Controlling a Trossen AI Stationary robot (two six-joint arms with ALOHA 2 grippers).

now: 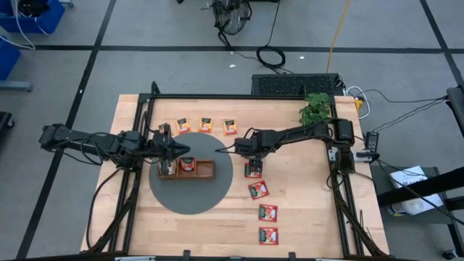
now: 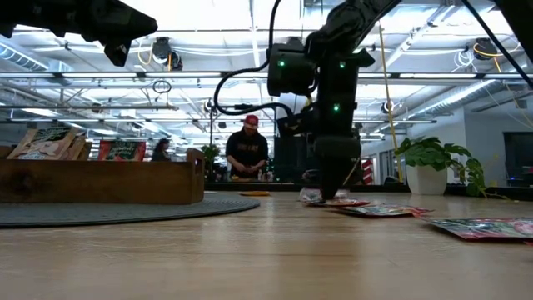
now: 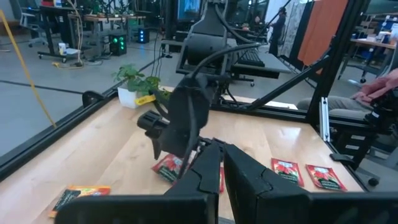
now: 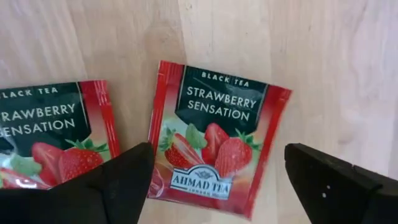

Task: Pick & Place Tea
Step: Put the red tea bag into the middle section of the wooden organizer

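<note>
The right pincer (image 1: pixel 249 151) hangs low over the table (image 1: pixel 304 217), just right of the wooden tray (image 1: pixel 205 172), with its two fingers spread wide on either side of a red strawberry tea packet (image 4: pixel 214 140). The fingers are apart and hold nothing. A second red packet (image 4: pixel 53 127) lies just beside the first, its edge close to one finger (image 4: pixel 112 180).

More red packets trail away from the tray toward the near edge of the table (image 1: pixel 268 212), and a row of orange packets (image 1: pixel 205 125) lies just beyond the tray. The tray sits on a round grey mat (image 1: pixel 181 199) and already holds some packets (image 1: pixel 188 164).

The left pincer (image 1: pixel 170 148) hovers over the tray's left end; it is shut.

The risk I see is a bad grip on a flat packet — the fingers may slide across the foil and close on nothing. The finger nearest the neighbour could also catch that packet and drag both along.
</note>
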